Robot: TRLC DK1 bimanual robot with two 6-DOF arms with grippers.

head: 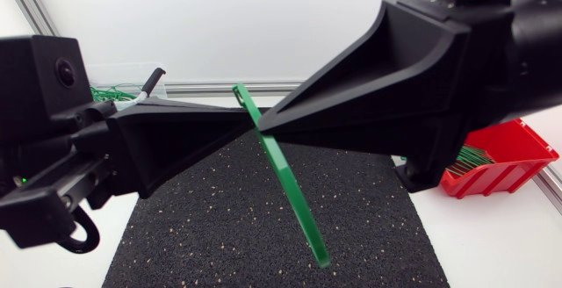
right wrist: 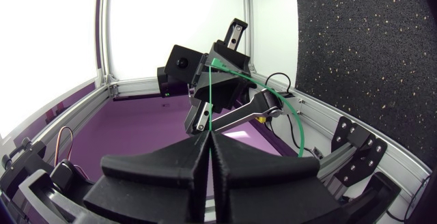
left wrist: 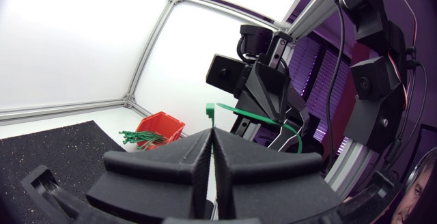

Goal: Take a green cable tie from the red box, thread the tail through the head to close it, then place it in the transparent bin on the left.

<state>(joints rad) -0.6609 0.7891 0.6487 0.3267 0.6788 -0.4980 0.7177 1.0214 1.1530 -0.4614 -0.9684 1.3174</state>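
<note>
Both arms are raised high over the black mat (head: 219,226), tip to tip. A long green cable tie (head: 290,191) hangs slanting between them. My left gripper (head: 252,131) comes in from the left and is shut on the tie near its upper end. In the left wrist view the tie's head (left wrist: 210,110) stands just above the closed tips of my left gripper (left wrist: 210,134). My right gripper (head: 264,130) is shut on the same tie from the other side. In the right wrist view the tie's strip (right wrist: 212,94) rises from the tips of my right gripper (right wrist: 208,139) and curves away.
The red box (head: 505,156) with several green ties (head: 471,156) sits at the right, beyond the mat. The transparent bin (head: 114,90), with green ties inside, stands at the back left behind my left arm.
</note>
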